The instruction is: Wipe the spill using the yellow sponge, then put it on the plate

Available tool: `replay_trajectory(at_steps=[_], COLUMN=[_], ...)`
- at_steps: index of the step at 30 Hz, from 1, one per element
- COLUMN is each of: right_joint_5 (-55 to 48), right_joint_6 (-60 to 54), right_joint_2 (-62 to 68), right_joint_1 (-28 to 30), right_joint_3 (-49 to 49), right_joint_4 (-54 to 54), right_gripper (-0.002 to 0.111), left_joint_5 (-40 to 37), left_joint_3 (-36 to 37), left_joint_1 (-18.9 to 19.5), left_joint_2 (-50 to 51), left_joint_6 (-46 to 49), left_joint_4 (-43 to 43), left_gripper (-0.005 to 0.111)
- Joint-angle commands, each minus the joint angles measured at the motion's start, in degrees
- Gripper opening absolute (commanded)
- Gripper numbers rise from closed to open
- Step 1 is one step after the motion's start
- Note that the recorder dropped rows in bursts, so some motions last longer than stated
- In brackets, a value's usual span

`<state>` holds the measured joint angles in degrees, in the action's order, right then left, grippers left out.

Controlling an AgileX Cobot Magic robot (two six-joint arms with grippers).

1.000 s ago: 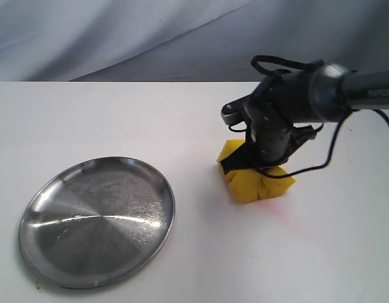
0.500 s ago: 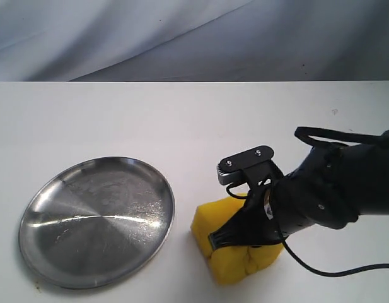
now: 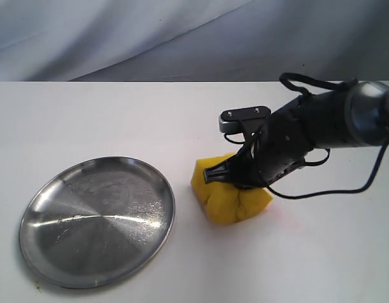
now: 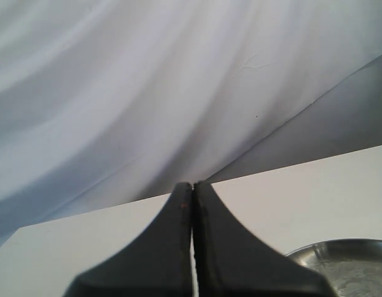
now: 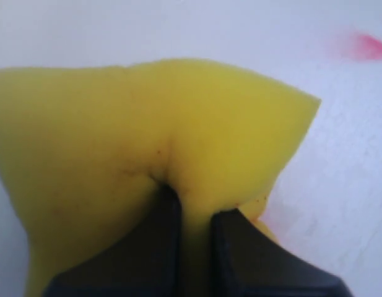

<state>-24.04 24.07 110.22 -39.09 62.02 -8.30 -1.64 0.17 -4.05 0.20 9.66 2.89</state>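
Note:
My right gripper (image 3: 241, 186) is shut on the yellow sponge (image 3: 227, 197), pinching its top so the foam bulges around the black fingers (image 5: 160, 235). The sponge (image 5: 147, 142) rests on the white table, a short way right of the steel plate (image 3: 62, 252). No pale beige spill shows; only pink-red smears (image 5: 367, 46) lie on the table beside the sponge. My left gripper (image 4: 192, 189) is shut with nothing in it, held above the table with the plate ahead to the right, well below it; it is out of the exterior view.
The white table (image 3: 118, 120) ends at a grey-white draped cloth backdrop (image 3: 150, 38). A black cable (image 3: 345, 186) loops from the right arm over the table on the right.
The right gripper, shut on the sponge throughout, dragged it from the far right toward the front left, then back up and slightly left to its present spot beside the plate.

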Motion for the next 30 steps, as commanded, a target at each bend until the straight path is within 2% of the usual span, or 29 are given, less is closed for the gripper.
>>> replay_trajectory(at_steps=[1,8,13,18,23,30], right_joint_5=[-5.6,-12.8,-13.8,-4.8,-1.7,-0.2], right_joint_6=[-2.2,-5.2,-11.6,-11.9,-12.0,-11.1], right_joint_2=[2.9,3.2,2.5,-1.6,-7.6,-18.0], right_joint_1=[3.5,7.1,6.3,2.3,-3.0,-7.9], right_joint_3=[6.2,8.7,3.5,-7.4,-15.1,-17.5], right_joint_4=[-0.2,-1.1,1.2,4.6,7.1,11.3], right_gripper=[0.000,0.000,0.000,0.000,0.000,0.000], left_joint_5=[0.5,0.5,0.5,0.5,0.5,0.5], left_joint_3=[-0.2,-0.2,-0.2,-0.2,-0.2,-0.2], left_joint_1=[0.1,0.1,0.1,0.1,0.1,0.1], left_joint_2=[-0.2,-0.2,-0.2,-0.2,-0.2,-0.2], left_joint_6=[-0.5,-0.5,-0.5,-0.5,-0.5,-0.5], left_joint_4=[-0.5,-0.5,-0.5,-0.5,-0.5,-0.5], left_gripper=[0.000,0.000,0.000,0.000,0.000,0.000])
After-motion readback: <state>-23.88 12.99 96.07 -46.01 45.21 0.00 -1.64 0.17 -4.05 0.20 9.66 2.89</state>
